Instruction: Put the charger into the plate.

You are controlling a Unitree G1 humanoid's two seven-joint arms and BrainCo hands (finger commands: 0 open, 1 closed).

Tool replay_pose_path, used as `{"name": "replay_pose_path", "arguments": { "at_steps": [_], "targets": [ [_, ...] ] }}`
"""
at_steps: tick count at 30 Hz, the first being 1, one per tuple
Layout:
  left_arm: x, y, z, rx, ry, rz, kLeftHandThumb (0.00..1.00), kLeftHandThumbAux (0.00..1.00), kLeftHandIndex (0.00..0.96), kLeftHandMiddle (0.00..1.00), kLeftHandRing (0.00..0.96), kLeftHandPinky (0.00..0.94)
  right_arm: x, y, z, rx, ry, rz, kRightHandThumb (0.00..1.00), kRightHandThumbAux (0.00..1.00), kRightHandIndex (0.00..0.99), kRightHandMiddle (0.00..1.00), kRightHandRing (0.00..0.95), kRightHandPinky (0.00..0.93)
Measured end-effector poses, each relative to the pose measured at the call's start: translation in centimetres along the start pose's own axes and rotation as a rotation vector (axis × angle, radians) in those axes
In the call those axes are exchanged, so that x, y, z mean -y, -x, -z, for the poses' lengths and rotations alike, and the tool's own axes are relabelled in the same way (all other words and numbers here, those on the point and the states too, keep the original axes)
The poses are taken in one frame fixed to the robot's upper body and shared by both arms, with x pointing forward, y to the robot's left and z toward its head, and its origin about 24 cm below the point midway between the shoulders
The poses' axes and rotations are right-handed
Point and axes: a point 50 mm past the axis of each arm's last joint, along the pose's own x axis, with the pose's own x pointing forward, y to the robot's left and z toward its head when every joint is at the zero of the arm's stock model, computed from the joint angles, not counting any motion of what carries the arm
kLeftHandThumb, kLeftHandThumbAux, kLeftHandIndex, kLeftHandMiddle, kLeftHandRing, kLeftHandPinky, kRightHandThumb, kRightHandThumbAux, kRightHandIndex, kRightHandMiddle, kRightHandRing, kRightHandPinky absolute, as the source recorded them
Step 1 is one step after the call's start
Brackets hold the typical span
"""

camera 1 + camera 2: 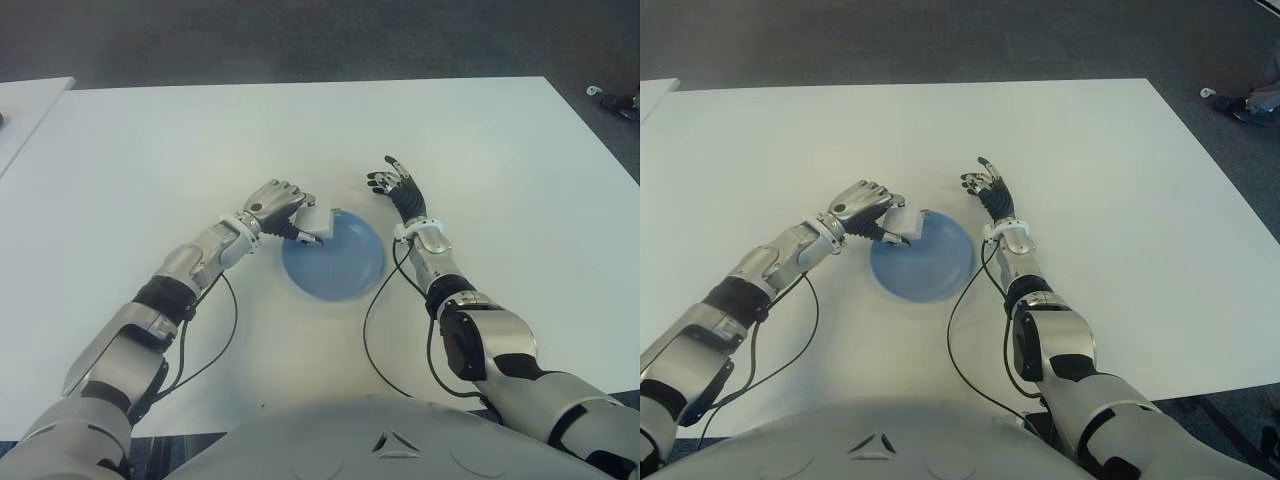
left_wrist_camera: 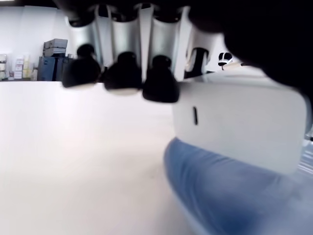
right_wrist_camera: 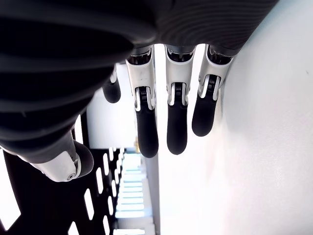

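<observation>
A white boxy charger (image 1: 314, 223) is held in my left hand (image 1: 285, 212), whose fingers curl around it at the left rim of the blue plate (image 1: 340, 262). The left wrist view shows the charger (image 2: 239, 122) pinched under the fingertips (image 2: 160, 88), just above the plate's blue rim (image 2: 225, 181). My right hand (image 1: 397, 186) shows just beyond the plate's right edge, fingers spread and holding nothing.
The plate lies near the middle of a wide white table (image 1: 200, 140). A second white table edge (image 1: 25, 105) shows at the far left. Black cables (image 1: 375, 330) trail from both wrists towards the table's front edge. Dark carpet lies beyond the table.
</observation>
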Motion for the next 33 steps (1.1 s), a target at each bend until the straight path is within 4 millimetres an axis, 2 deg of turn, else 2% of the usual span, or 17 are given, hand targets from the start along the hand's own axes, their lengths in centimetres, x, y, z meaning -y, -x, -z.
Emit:
{"name": "replay_pose_path", "arguments": {
  "at_steps": [3, 4, 5, 6, 7, 9, 13, 20, 33],
  "targets": [
    [0.1, 0.0, -0.2, 0.013, 0.023, 0.018, 0.391, 0.415, 0.379, 0.578, 0.587, 0.548, 0.0, 0.0, 0.0, -0.001, -0.002, 0.000, 0.000, 0.563, 0.064, 0.372, 0.336, 0.253],
    [0.2, 0.0, -0.2, 0.019, 0.030, 0.027, 0.356, 0.380, 0.259, 0.397, 0.402, 0.400, 0.0, 0.0, 0.0, -0.001, -0.003, 0.000, 0.000, 0.564, 0.065, 0.373, 0.338, 0.253],
    [0.2, 0.0, -0.3, 0.023, 0.037, 0.036, 0.343, 0.367, 0.216, 0.332, 0.335, 0.347, 0.0, 0.0, 0.0, -0.001, -0.004, 0.000, 0.000, 0.564, 0.066, 0.373, 0.338, 0.252],
    [0.2, 0.0, -0.3, 0.027, 0.042, 0.047, 0.324, 0.335, 0.138, 0.212, 0.214, 0.222, 0.0, 0.0, 0.0, -0.001, -0.004, 0.000, 0.000, 0.567, 0.067, 0.375, 0.340, 0.251],
    [0.3, 0.1, -0.3, 0.029, 0.044, 0.060, 0.308, 0.304, 0.088, 0.135, 0.137, 0.142, -0.1, 0.0, 0.0, -0.001, -0.004, 0.000, 0.000, 0.571, 0.067, 0.377, 0.343, 0.249],
    [0.2, 0.2, -0.4, 0.034, 0.042, 0.085, 0.289, 0.270, 0.045, 0.069, 0.070, 0.072, -0.1, -0.1, 0.0, -0.002, -0.006, 0.000, 0.000, 0.578, 0.068, 0.381, 0.346, 0.249],
    [-0.1, 0.6, -0.3, 0.033, 0.039, 0.109, 0.247, 0.213, 0.009, 0.014, 0.014, 0.015, -0.1, -0.1, 0.0, -0.003, -0.008, 0.000, 0.000, 0.596, 0.068, 0.391, 0.356, 0.254],
    [-0.6, 1.1, 0.0, 0.014, 0.029, 0.094, 0.198, 0.190, 0.000, 0.001, 0.001, 0.001, -0.2, -0.1, 0.0, -0.004, -0.006, 0.004, 0.000, 0.608, 0.069, 0.399, 0.365, 0.264],
    [-1.1, 1.7, -0.2, 0.017, 0.043, 0.038, 0.181, 0.277, 0.000, 0.000, 0.000, 0.000, -0.3, -0.1, 0.0, -0.006, 0.007, 0.007, 0.000, 0.623, 0.075, 0.406, 0.373, 0.280]
  ]
}}
